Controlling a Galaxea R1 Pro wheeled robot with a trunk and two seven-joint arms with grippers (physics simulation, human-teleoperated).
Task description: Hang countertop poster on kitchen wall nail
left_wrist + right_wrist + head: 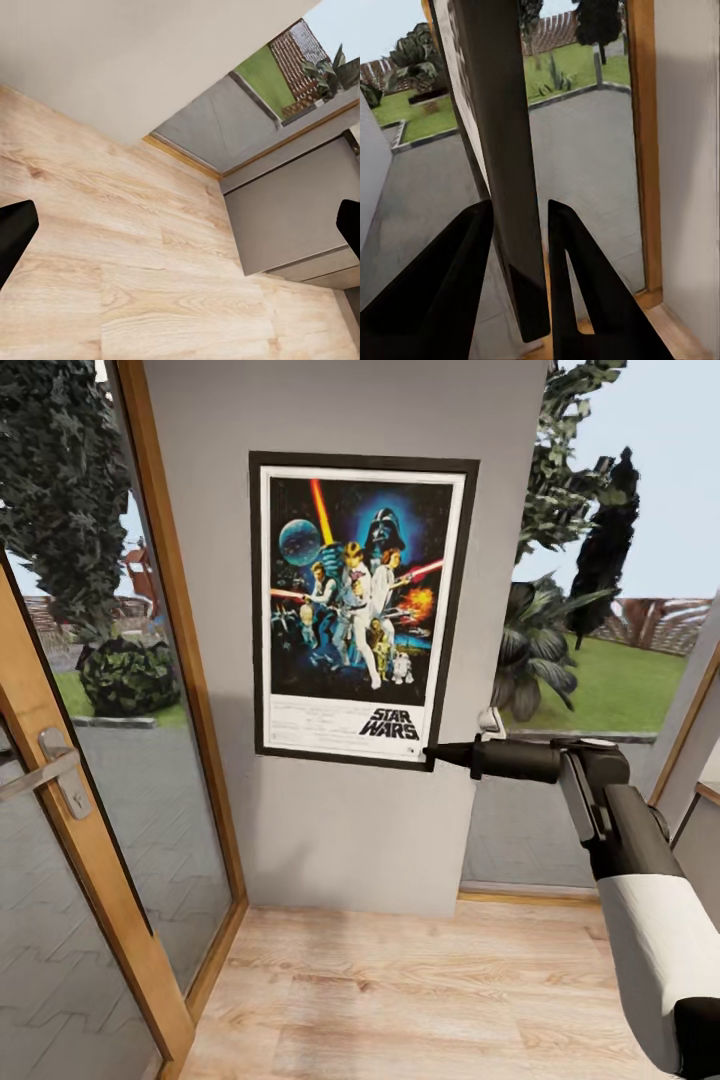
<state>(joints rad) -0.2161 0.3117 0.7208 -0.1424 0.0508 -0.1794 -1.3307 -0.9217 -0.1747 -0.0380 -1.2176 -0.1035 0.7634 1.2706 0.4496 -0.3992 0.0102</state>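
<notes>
While right arm reaches level leftward, right end effector [432, 756] pinches poster [360, 605] lower corner clear of wall [330, 840].

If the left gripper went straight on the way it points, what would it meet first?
Most likely the light wooden floor: the left wrist view looks straight down onto its planks between the open fingertips, with nothing in between. Distance is unclear.

The poster [360, 610] looks like glossy printed paper in a thin matt black frame; the wall [330, 820] is smooth matt grey; the floor [420, 1000] is pale grained wood; the door frame [90, 840] is varnished wood with a metal handle [50, 765].
</notes>
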